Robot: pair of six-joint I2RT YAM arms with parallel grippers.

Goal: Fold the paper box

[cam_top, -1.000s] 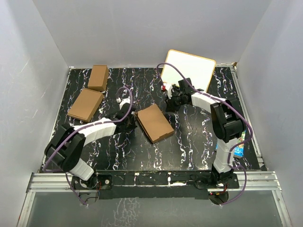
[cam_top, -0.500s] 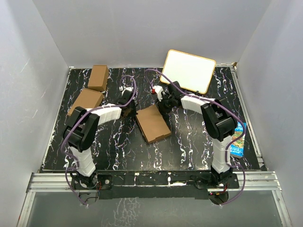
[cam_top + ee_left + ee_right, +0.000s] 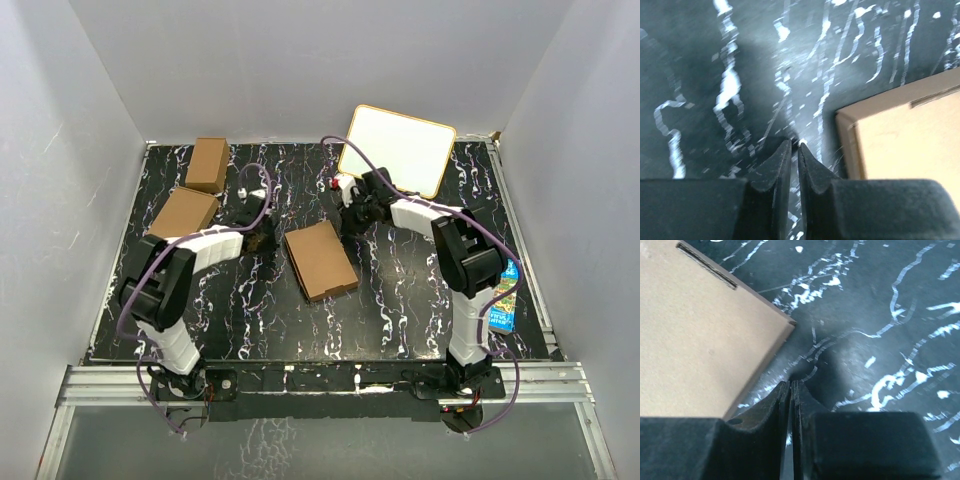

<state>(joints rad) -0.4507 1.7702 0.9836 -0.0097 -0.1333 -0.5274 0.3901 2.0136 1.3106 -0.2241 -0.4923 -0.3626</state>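
Paper box [image 3: 320, 260] lies flat mid-surface [image 3: 400, 300], between both arms. Left end effector [image 3: 795, 145]: fingers pressed together, gripping nothing, tips near a box corner. Right end effector [image 3: 790, 384]: same, empty, near another corner.

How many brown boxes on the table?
3: the paper box at centre, a carton near the left edge, a smaller carton behind it towards the far-left corner. None looks hidden.

Left arm [image 3: 205, 247] and right arm [image 3: 428, 212] reach inward, left fingers [image 3: 774, 172] and right fingers [image 3: 771, 409] pinched together, empty.
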